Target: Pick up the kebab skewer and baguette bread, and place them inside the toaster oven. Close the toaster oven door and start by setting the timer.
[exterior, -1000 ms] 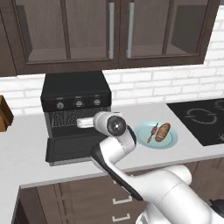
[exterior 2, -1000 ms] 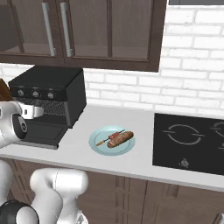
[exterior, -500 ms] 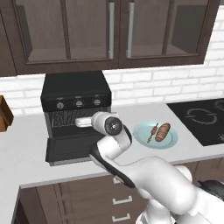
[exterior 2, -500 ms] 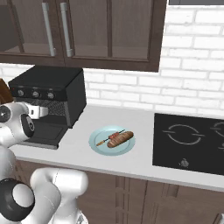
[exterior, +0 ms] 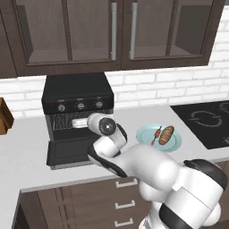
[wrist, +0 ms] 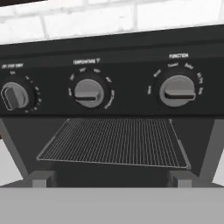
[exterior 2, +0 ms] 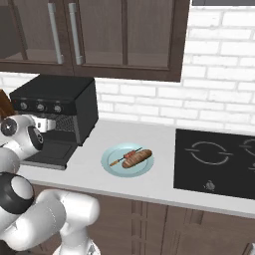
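Hovering at the oven [exterior: 78,96] mouth, hand [wrist: 109,179] released and empty; skewer [exterior 2: 125,156] and loaf [exterior 2: 137,158] wait on the plate [exterior 2: 112,167] — better swing right, descend squarely over the skewer.

Toaster oven door [exterior: 71,152] partly covered by the arm. Kebab skewer [exterior: 156,134] chunks too small to tell apart. Leftmost knob [wrist: 11,96] clipped at the hand view's edge.

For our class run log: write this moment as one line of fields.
gripper: open, empty, facing black toaster oven | door: down | wire rack: bare | skewer, brown baguette: on blue plate
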